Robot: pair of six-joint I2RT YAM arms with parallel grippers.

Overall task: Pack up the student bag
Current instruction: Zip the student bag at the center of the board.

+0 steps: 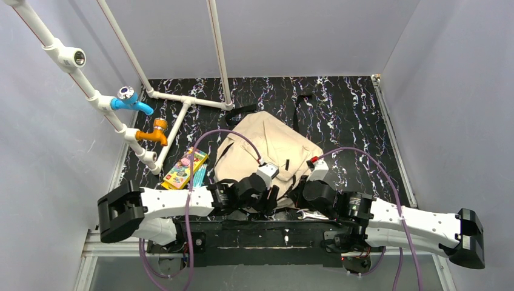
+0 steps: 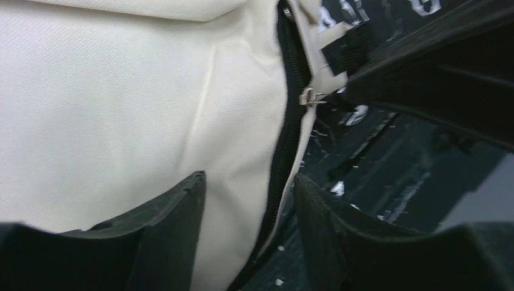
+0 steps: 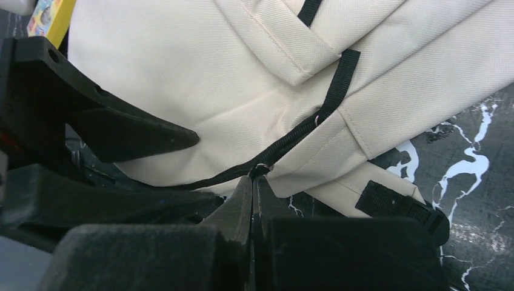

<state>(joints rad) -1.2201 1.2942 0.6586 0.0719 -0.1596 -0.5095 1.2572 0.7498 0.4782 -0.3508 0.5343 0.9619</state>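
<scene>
Tabletop point(image 1: 351, 115) of black marbling between grey walls point(image 1: 315, 36) holds student bag point(image 1: 276, 139).

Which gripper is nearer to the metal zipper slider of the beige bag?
Right. The right gripper is shut at the zipper slider, apparently pinching it. The left gripper is open astride the zipper line, with the slider ahead of its fingertips.

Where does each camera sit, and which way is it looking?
Top: high behind the robot, looking down on the student bag; left arm and right arm show.
Left wrist: on the left arm, facing the bag's zipper; open left pincer shows.
Right wrist: on the right arm, facing the zipper pull; right pincer shut on it.
Shared: both wrist views see that pull.
</scene>
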